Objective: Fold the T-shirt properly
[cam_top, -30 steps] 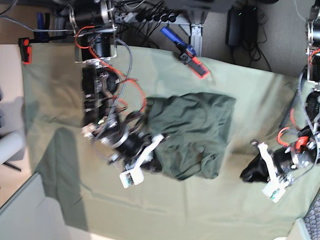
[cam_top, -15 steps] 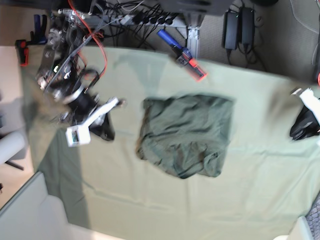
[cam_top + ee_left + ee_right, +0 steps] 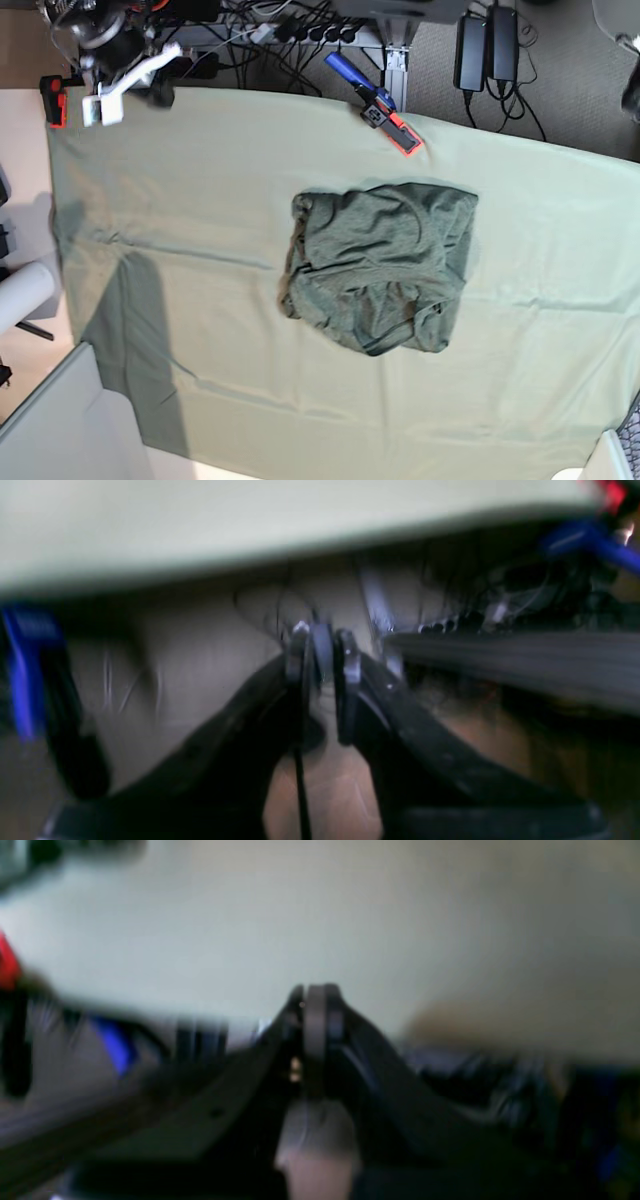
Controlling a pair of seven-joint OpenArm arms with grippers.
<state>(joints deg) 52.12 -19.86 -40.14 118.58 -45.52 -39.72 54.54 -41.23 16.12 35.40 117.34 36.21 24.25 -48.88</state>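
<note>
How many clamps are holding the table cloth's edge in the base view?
2: a blue and orange clamp at the far edge's middle, a red and black clamp at the far left corner. Others may be hidden.

Both wrist views are heavily motion-blurred and dim. The base view is bright and sharp, with a dark shadow, perhaps from the rig, across the worktop (image 3: 150, 330) at lower left.

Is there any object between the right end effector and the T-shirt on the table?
Nothing visible does. The right end effector is at the table's far corner, and only bare table cloth lies between it and the T-shirt.
</note>
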